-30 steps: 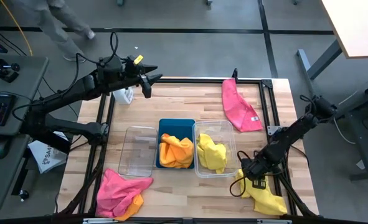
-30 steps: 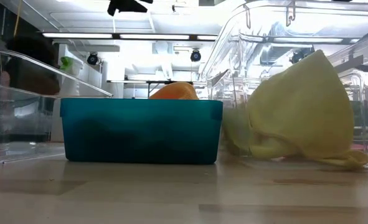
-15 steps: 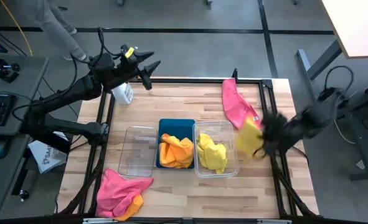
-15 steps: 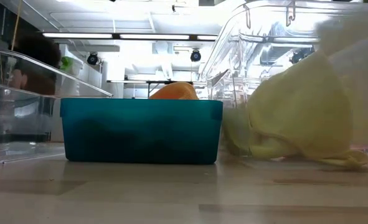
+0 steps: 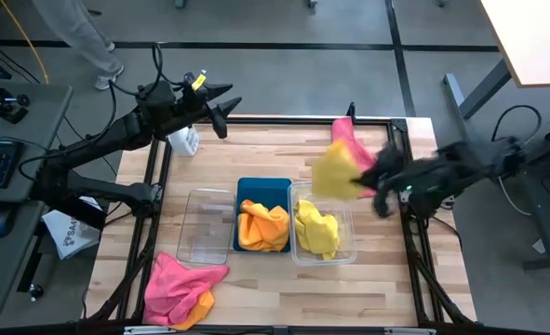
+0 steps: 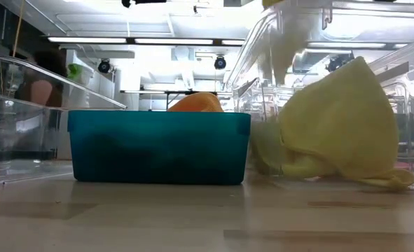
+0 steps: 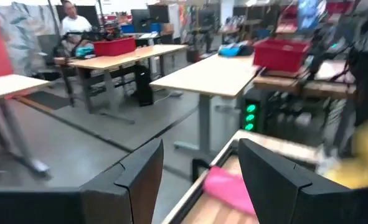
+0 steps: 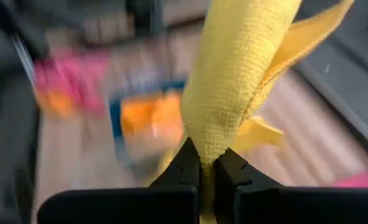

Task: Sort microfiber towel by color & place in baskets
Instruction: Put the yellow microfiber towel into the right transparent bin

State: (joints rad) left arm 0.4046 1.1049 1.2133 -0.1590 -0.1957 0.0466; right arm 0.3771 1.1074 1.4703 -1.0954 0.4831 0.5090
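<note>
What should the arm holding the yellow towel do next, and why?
Probably carry it a little further over the right clear bin and lower it: the right gripper pinches the yellow towel near that bin's far edge, where another yellow cloth already lies.

The floor (image 5: 284, 23) is grey. Pale wooden desks (image 7: 215, 74) stand behind, one carries a red bin (image 7: 114, 45). Long ceiling lights (image 6: 171, 40) shine.

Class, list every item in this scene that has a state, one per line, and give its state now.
Right gripper: shut on yellow towel, above the table's far right.
Yellow towel: held, hanging in the air.
Left gripper: open, raised at the table's far-left edge.
Left clear bin: empty.
Blue bin: holds orange towels.
Right clear bin: holds a yellow cloth.
Pink towel: loose on the table.
</note>
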